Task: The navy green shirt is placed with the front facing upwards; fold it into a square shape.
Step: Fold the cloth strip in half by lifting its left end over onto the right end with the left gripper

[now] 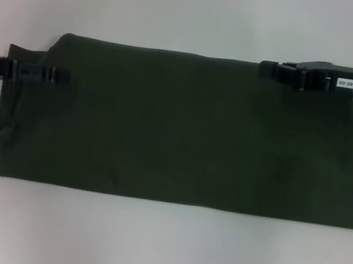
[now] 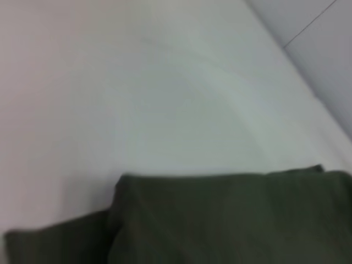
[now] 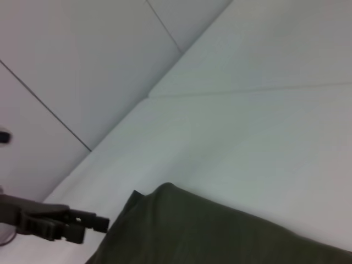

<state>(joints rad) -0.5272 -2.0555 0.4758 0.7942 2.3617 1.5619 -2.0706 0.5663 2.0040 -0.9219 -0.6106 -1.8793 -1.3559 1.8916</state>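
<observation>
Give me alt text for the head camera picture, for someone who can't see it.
A dark olive-green shirt, folded into a wide band with its plain side up, lies across a white table. The left tool reaches in over its left end, and the right tool sits at its far right edge.

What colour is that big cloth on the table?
The navy green shirt is plain dark olive green, clearest in the head view.
</observation>
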